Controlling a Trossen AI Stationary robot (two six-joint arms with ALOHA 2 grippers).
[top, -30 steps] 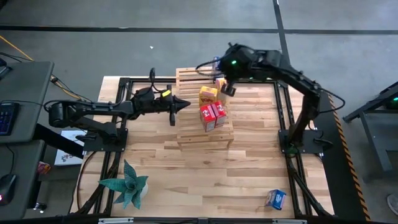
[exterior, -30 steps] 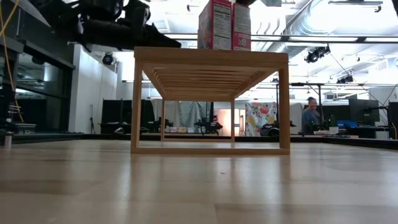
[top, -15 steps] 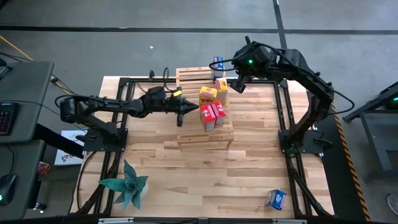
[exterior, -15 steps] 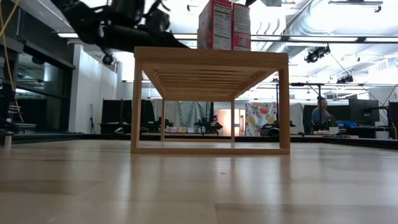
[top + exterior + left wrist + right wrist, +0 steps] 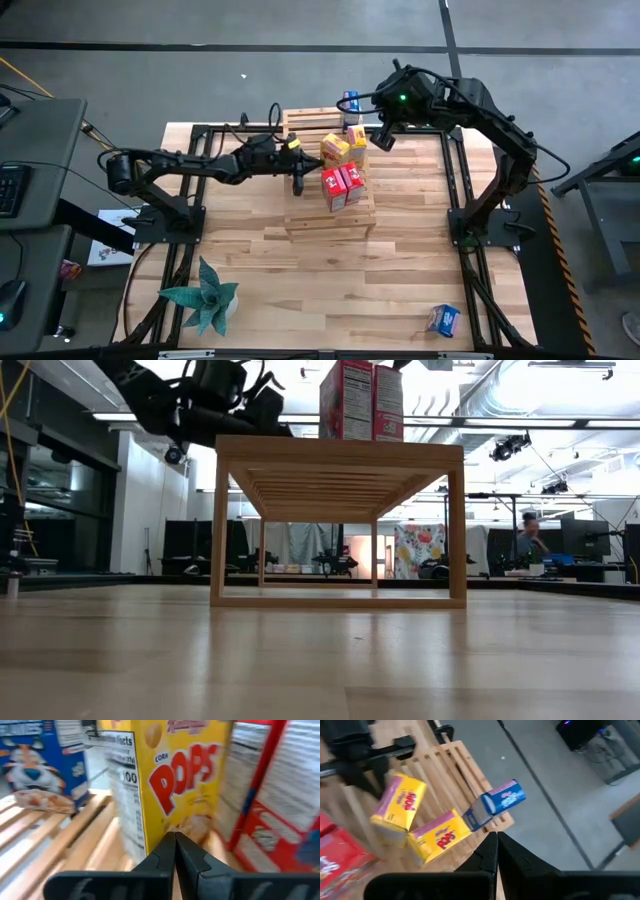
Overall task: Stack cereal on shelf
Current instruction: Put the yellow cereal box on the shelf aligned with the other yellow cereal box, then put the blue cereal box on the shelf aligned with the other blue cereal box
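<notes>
The light-wood shelf stands mid-table. On it are two red cereal boxes standing side by side, a yellow box standing behind them, a second yellow box also standing, and a blue box at the far edge. My left gripper is shut, level over the shelf's left side, with its tips at the first yellow box. My right gripper is shut on nothing, above the shelf's far right corner. My left gripper comes level from the table's left. Its shut fingertips stand at the lower front corner of the first yellow box. I cannot tell whether they touch it. The box rests on the slats.
A third blue box lies on the tabletop near the near right corner. A teal plant stands at the near left. Black frame rails run along both sides of the table. A person shows far off in the room.
My left arm has reached toward the table's right, over the shelf, up to the first yellow box. My right gripper has drawn back toward the table's right, away from the second yellow box, then kept still.
</notes>
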